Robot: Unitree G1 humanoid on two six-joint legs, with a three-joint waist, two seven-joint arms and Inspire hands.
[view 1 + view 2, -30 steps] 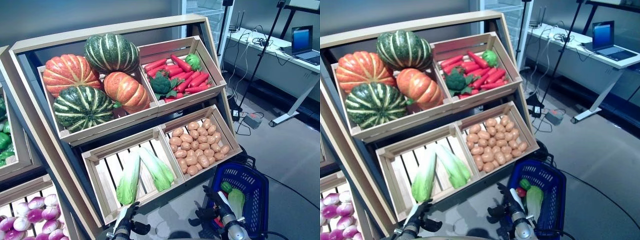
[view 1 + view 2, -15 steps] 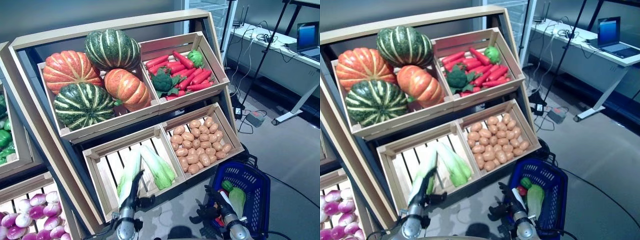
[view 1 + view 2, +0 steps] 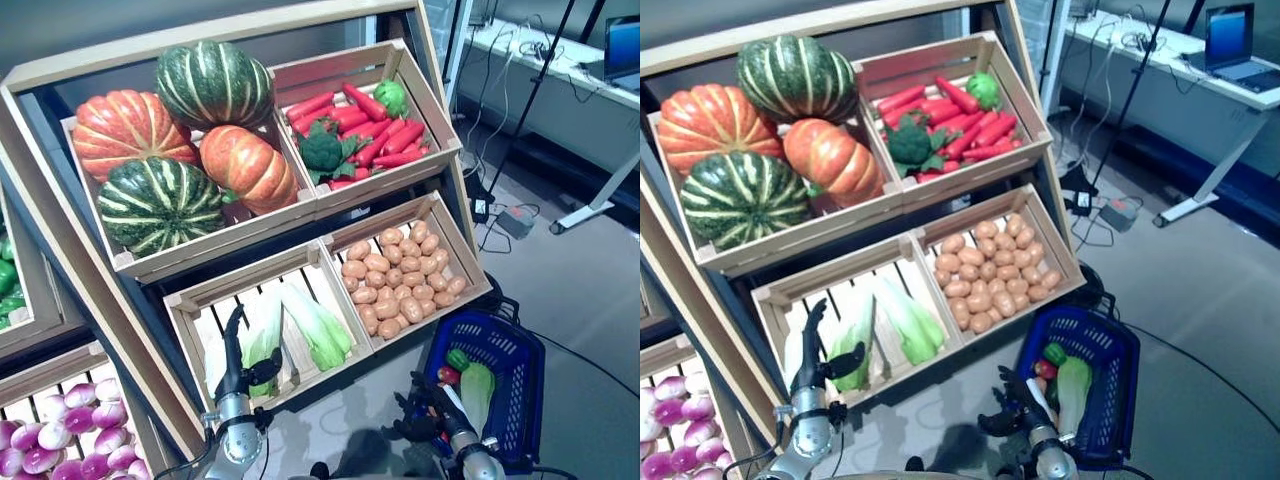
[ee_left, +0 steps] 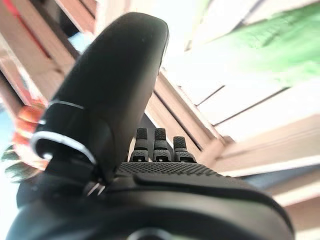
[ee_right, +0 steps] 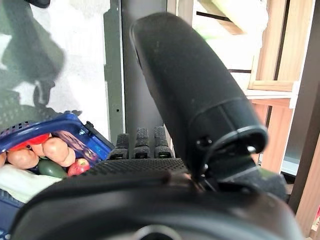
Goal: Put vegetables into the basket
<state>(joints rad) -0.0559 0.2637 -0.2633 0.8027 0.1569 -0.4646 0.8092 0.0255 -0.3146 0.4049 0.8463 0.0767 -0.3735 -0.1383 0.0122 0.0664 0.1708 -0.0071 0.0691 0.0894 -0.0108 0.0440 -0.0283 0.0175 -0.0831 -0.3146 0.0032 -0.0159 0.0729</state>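
The left hand (image 3: 236,352) was up at the front of the lower-left crate (image 3: 190,300), fingers straight and unclenched, thumb standing off to the side, nothing in its grasp. Right past those fingertips lay the two cabbages: the nearer cabbage (image 3: 262,338) sat just beside the hand, apparently touching or all but touching it, while the second cabbage (image 3: 315,328) lay a little further toward the robot's right, against the crate's divider. Both ran lengthwise up the slope of the slatted floor, pale stalk ends high toward the back, leafy green ends low by the front lip, so the hand stood almost in line with the nearer one's long axis, at its leafy end. A grasp looked likely to need the fingers across that axis, not along it. The left hand was plainly the closer of the two. The right hand (image 3: 425,418) hung low by the blue basket (image 3: 525,385) on the floor, well apart from the crate, fingers extended in its own wrist view and holding nothing. The basket already held a pale leafy vegetable, something green and something red. The cabbages looked long and slim, white-ribbed fading to bright green, with a smooth, faintly glossy surface. Potatoes (image 3: 400,285) filled the neighbouring crate, with pumpkins (image 3: 190,140) and red peppers (image 3: 365,135) on the tier above.
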